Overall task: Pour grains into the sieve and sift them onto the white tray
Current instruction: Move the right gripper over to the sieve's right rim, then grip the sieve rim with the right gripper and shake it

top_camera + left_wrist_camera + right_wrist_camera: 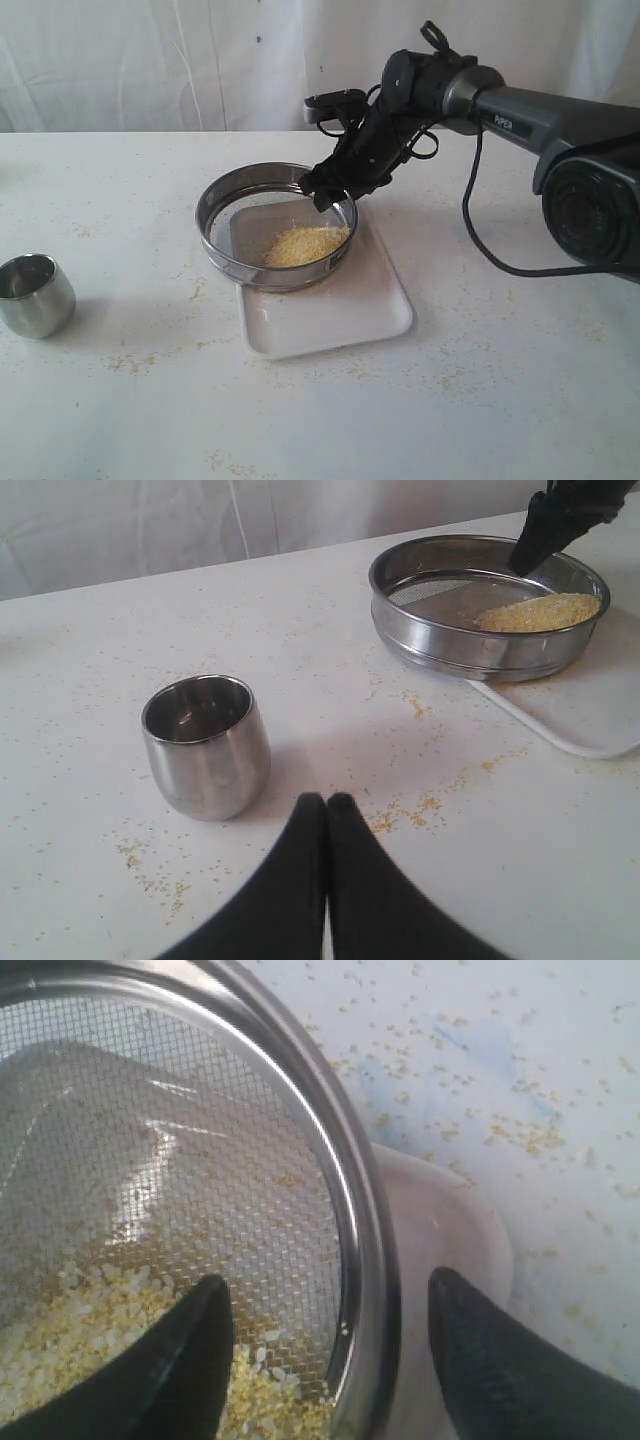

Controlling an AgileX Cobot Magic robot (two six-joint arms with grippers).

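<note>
- The sieve (240,268) sits on the white tray (330,320), but it overhangs the tray's left and far edges. Anything sifted through that part of the mesh would land on the table (500,400) rather than in the tray.
- The grains (305,245) lie in the sieve as one heap against the near-right wall, close beside the right gripper (325,1290).
- That gripper's jaws stand wide open astride the rim, one finger inside over the mesh and one outside above the tray. Nothing is held.
- Closing on so thin and smooth a wall risks a slip. Since the grip would be at one edge only, the sieve could tip as it lifts and the heap could run over the rim.
- The inner finger hangs right over the grains. Whether it touches them cannot be told, but if it goes too low it could press into the mesh or plough the heap aside.
- A hard shake could drag the light tray along — or throw meal past its low rim.
- The left gripper (327,810) is closed on nothing, raised above the table near the steel cup (205,745), well clear of the sieve.
</note>
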